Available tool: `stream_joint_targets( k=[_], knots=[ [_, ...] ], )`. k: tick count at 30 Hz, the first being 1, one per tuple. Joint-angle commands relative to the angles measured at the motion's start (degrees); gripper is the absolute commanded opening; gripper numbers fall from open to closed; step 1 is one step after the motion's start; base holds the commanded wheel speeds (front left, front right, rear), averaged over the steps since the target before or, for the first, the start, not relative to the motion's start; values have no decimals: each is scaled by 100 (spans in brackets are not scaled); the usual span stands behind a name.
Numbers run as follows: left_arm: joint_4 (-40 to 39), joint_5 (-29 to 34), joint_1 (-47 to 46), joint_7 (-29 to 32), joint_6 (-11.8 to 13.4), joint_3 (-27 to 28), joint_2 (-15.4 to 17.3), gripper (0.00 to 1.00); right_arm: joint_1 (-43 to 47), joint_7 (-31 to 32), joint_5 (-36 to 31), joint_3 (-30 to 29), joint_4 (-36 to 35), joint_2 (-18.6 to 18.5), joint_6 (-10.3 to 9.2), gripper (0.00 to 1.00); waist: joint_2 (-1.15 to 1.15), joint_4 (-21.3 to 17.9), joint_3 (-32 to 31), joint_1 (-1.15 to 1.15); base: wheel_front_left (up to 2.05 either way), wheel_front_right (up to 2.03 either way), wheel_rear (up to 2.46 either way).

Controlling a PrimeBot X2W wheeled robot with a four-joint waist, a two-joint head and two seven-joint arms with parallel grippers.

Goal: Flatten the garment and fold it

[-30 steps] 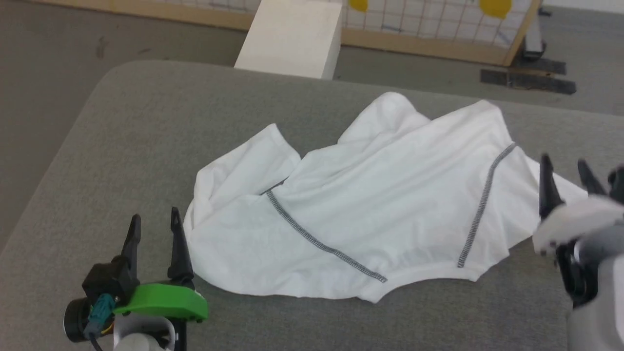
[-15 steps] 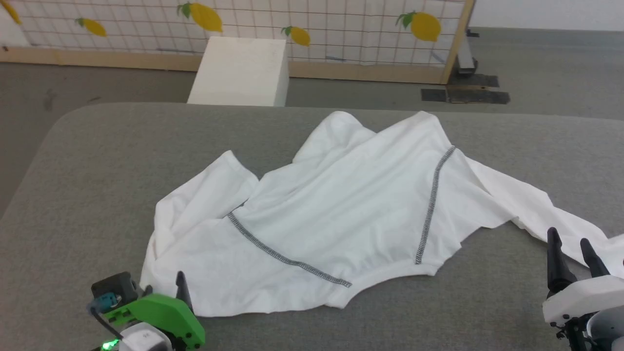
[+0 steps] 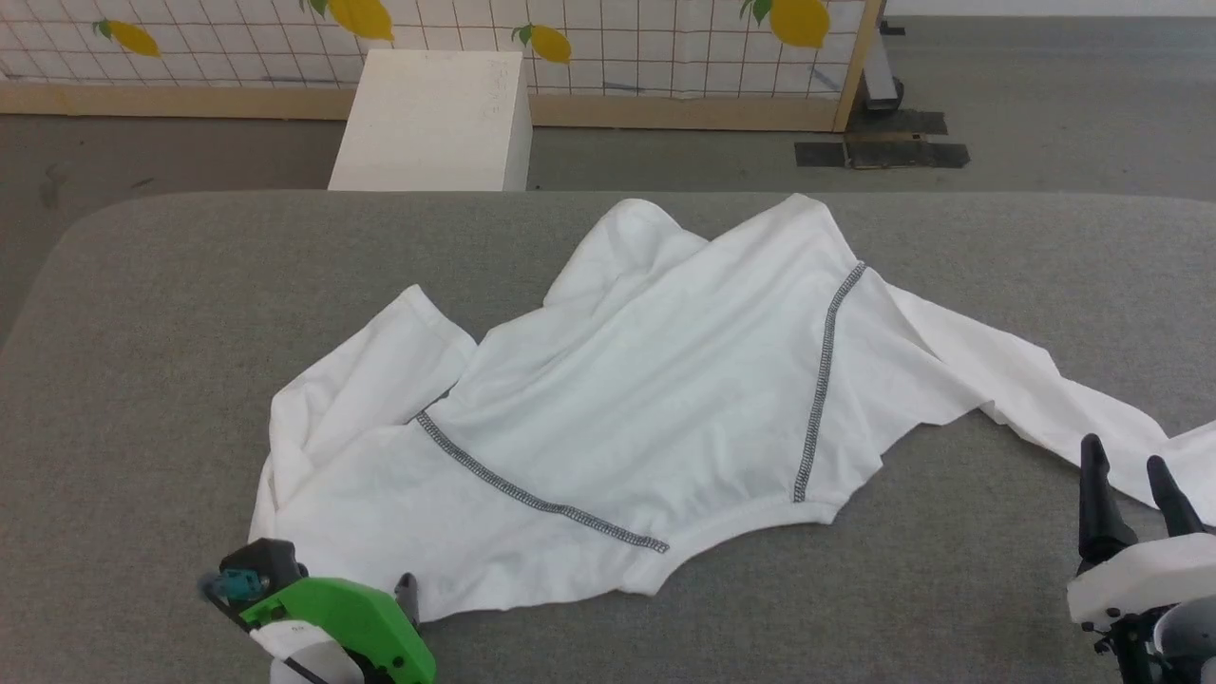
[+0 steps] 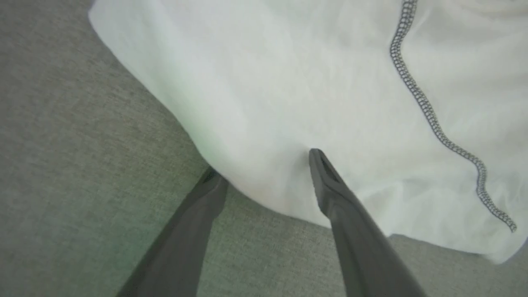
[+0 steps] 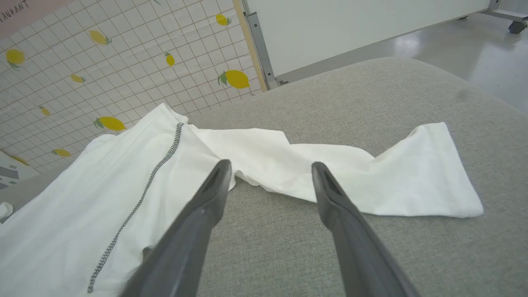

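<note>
Roughly flat on the grey padded surface [image 3: 190,332]: the garment [image 3: 665,380], long axis running left to right, one sleeve [image 5: 371,177] trailing rightward. Left gripper [image 4: 264,163] spread wide, one tip at the near-left edge, the other over the cloth. Right gripper [image 5: 270,164] likewise spread, near the sleeve, pinching nothing.

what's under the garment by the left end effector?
Grey surface runs under the garment. At the left end effector, one finger is over the cloth, the other's tip meets its edge. Anything else beneath is covered.
</note>
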Motion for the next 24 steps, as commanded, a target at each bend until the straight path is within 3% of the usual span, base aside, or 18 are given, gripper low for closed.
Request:
stream_joint_targets(
  k=[1, 10, 19, 24],
  knots=[
    [47, -36, 138, -44, 2, -23, -26, 0, -29, -55, -10, 12, -33, 2, -9, 100, 0, -5, 16, 1, 0, 0, 0],
    [-176, -212, 134, -606, -261, 12, -18, 0, -139, 282, -204, 218, -84, 2, -9, 100, 0, 80, 24, 1, 0, 0, 0],
    [-760, -149, 137, -815, -403, -49, 89, 0, -1278, 3064, -1102, 614, 501, 3, -9, 100, 0, 201, 241, 1, 0, 0, 0],
    [-843, -158, 22, -807, -448, -176, 77, 0, -1896, 3629, -1581, 527, 1040, 3, -9, 100, 0, 393, 517, 1, 0, 0, 0]
  ],
)
